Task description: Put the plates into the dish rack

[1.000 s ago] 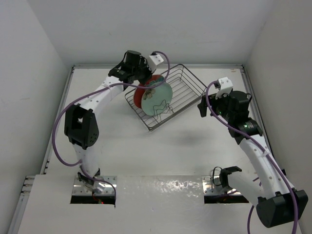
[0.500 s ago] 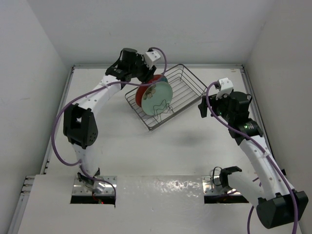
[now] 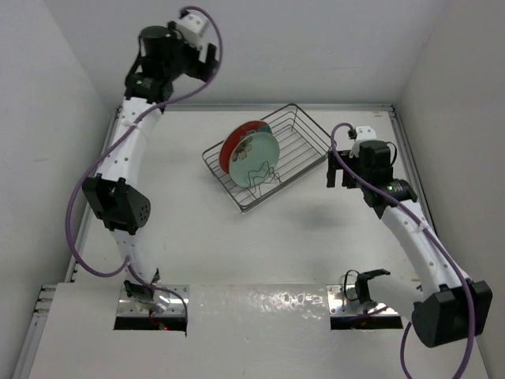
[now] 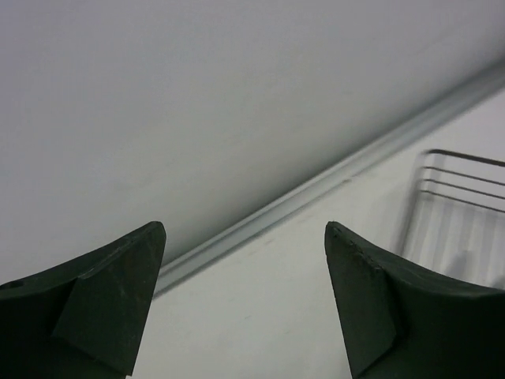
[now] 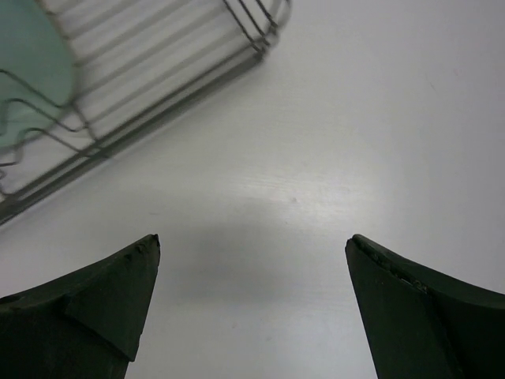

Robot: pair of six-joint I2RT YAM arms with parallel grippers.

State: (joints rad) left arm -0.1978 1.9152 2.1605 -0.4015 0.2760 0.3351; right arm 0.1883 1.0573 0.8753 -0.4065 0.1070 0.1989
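The dark wire dish rack (image 3: pixel 309 139) lies at an angle at the back of the table. Two plates stand on edge in its left part: the mint-green plate (image 3: pixel 254 156) in front and the red-rimmed plate (image 3: pixel 235 139) right behind it. My left gripper (image 3: pixel 207 63) hangs high at the back left, well away from the rack, open and empty (image 4: pixel 243 229); a corner of the rack (image 4: pixel 458 197) shows at its right. To the right of the rack my right gripper (image 3: pixel 336 170) is open over bare table (image 5: pixel 252 241), with the rack (image 5: pixel 181 79) and the mint-green plate (image 5: pixel 28 71) ahead on the left.
White walls close the table at the back and on both sides, with a metal strip (image 4: pixel 316 193) along the base of the back wall. The arm bases (image 3: pixel 154 300) stand at the near edge.
My left gripper has opened, let go of the red-rimmed plate in the rack, and risen up and back to the left. The right gripper has opened wider and turned slightly.
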